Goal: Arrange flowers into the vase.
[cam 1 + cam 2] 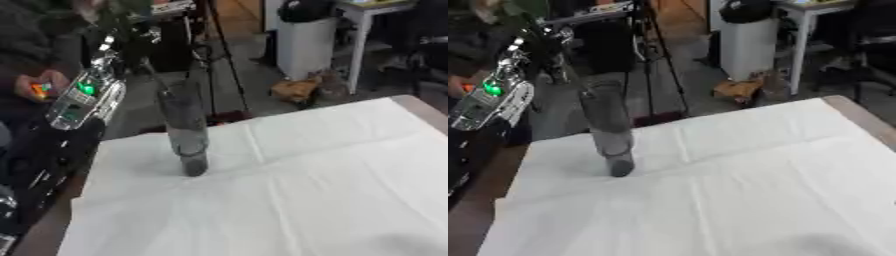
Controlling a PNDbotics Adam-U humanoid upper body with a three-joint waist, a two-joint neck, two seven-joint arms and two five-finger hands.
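Black and silver left arm (83, 102), entering from the left edge and rising toward the upper left, carries a lit green indicator (86, 88) on its silver housing. Left hand: at the top of that arm, lost in dark blur near the upper left corner; whether its fingers are straight, curled or grasping anything cannot be told. Thin dark stem (150, 67), running from that upper-left area down into the mouth of the vase; any bloom on it cannot be made out. Vase (185, 132), tall, clear, cylindrical, with a darker base, stands on the left part of the table, leaning slightly in these tilted views, well apart from the right edge. White cloth (745, 190), creased, covers the table (859, 117), whose brown edge shows at the far right corner. Floor behind: tripod legs (223, 55), a white bin (304, 45) with a dark top, and a small brown item (296, 90) beside it. Right hand: appears in neither view.
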